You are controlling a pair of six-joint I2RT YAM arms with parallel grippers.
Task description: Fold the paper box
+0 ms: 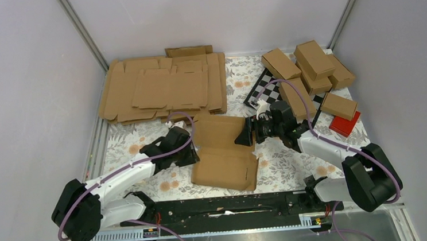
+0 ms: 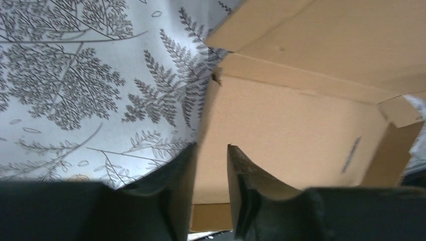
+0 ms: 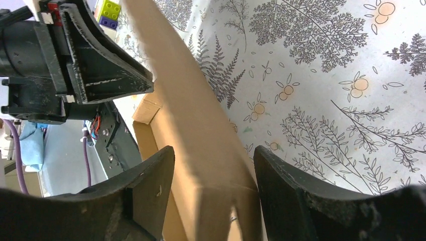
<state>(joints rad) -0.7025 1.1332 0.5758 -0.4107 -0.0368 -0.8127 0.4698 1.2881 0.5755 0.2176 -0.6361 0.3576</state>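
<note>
The paper box (image 1: pixel 223 160) lies in the middle of the floral mat, a brown die-cut piece with its side walls partly raised and its lid flap flat toward the back. My left gripper (image 1: pixel 192 147) is at the box's left wall. In the left wrist view its fingers (image 2: pixel 212 146) stand a little apart, with the wall's edge of the box (image 2: pixel 291 130) running down between them. My right gripper (image 1: pixel 245 134) is at the box's right rear corner. Its jaws (image 3: pixel 213 149) are wide open and straddle a raised wall of the box (image 3: pixel 196 115), which touches the right finger only.
A pile of flat cardboard blanks (image 1: pixel 162 87) lies at the back left. Several folded cartons (image 1: pixel 310 67) are heaped at the back right over a checkerboard (image 1: pixel 260 88), with a red block (image 1: pixel 345 124) beside them. A black rail (image 1: pixel 224 207) runs along the near edge.
</note>
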